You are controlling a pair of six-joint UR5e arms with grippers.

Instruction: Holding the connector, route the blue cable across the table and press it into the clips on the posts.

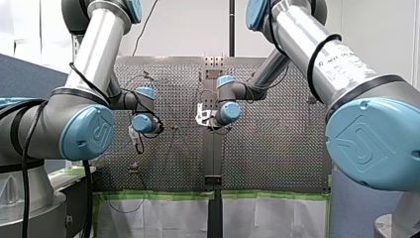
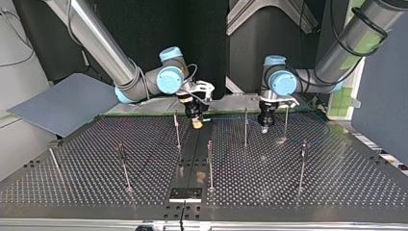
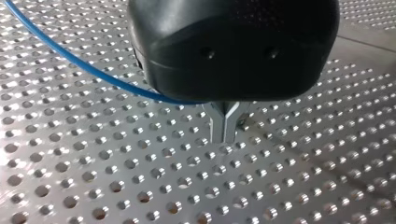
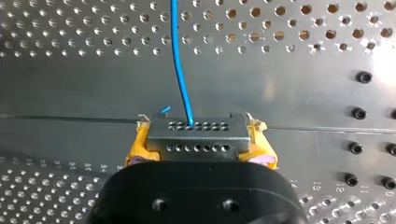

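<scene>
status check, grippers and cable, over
Right gripper shut on connector. Left gripper shut, blue cable passes under it. Posts standing, nothing seen blocking.

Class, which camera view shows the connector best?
Right wrist view: the connector sits between the yellow pads of my right gripper, pin holes visible, blue cable leaving it. The top view shows only the gripper tip; front and left wrist views show no connector.

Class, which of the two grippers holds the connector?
My right gripper: the grey connector sits clamped between its yellow pads. My left gripper, with metal fingers, holds none.
</scene>
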